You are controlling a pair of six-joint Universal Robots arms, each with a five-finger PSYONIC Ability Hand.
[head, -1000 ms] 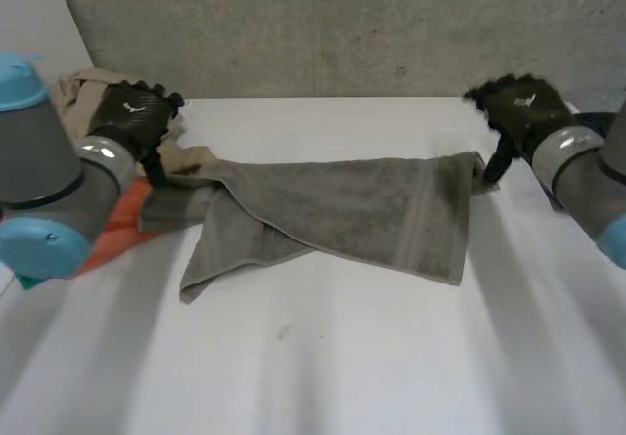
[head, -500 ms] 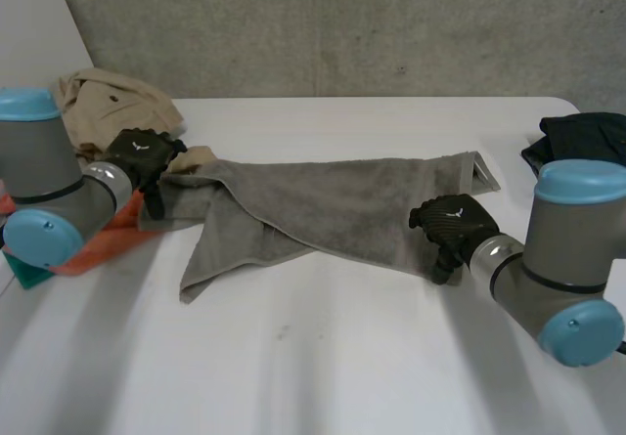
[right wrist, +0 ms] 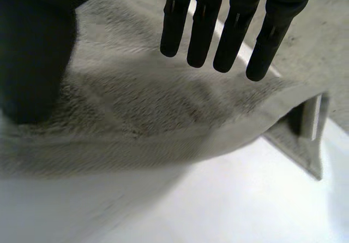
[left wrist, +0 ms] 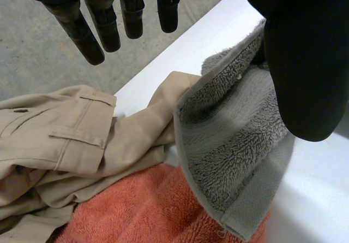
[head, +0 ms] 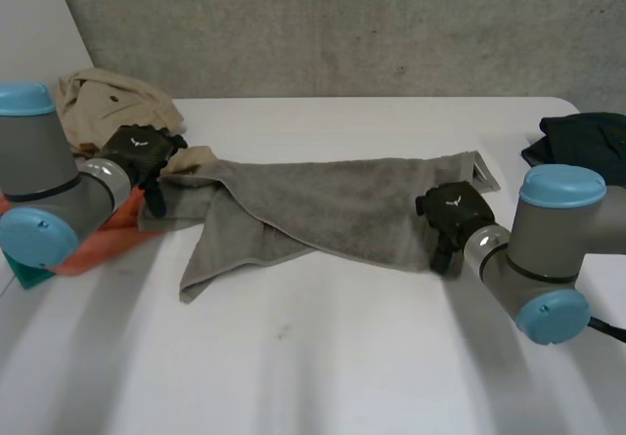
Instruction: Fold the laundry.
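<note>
A grey towel (head: 333, 205) lies crumpled across the middle of the white table (head: 323, 357), its left end folded over on itself. My left hand (head: 137, 152) is at the towel's left end with its fingers (left wrist: 92, 35) straight and spread. The thumb (left wrist: 305, 63) stands over the grey towel (left wrist: 234, 144), whose edge is folded there. My right hand (head: 452, 210) rests at the towel's near right corner. In the right wrist view its fingers (right wrist: 218, 30) hang straight above the grey towel (right wrist: 136, 106), and the thumb is down by the near edge.
Beige trousers (head: 108, 98) and an orange towel (head: 108, 235) are heaped at the table's left, right against the grey towel. A dark garment (head: 587, 137) lies at the far right. A teal object (head: 24, 274) sits at the left edge.
My right hand has come from the towel's far right corner down to its near right corner. My left hand has dropped a little toward the towel's left end.
</note>
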